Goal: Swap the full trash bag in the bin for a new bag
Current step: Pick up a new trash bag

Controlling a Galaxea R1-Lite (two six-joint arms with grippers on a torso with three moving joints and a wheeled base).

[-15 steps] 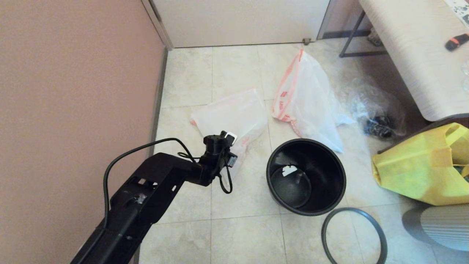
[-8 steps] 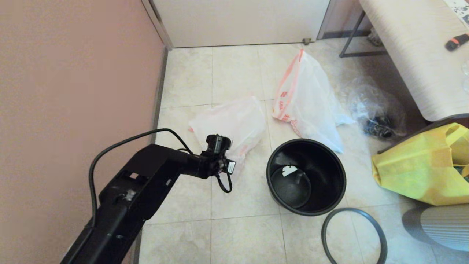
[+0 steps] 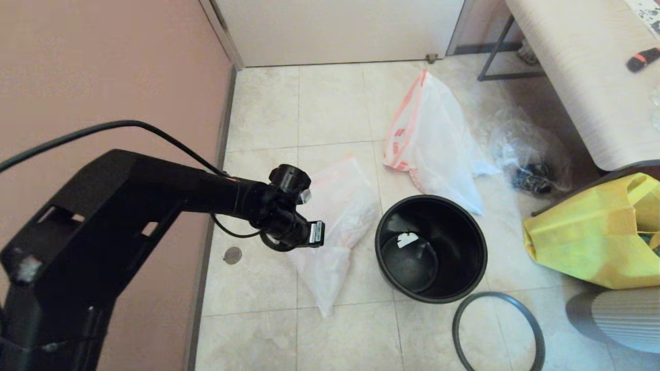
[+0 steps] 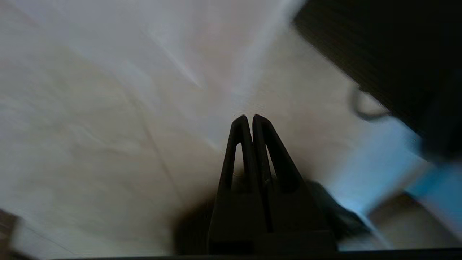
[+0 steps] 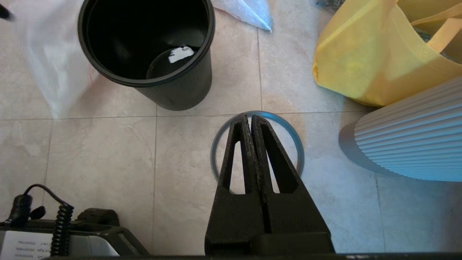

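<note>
The left gripper, pinched on the new bag, holds it beside the empty bin; opening it over the mouth looks next.

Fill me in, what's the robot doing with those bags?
The left pincer is shut on the new bag, which hangs limp from it beside the bin. The bin is unlined, its rim ring lies on the floor, and the full trash bag sits behind the bin. The right pincer hovers shut above the ring, holding nothing.
</note>
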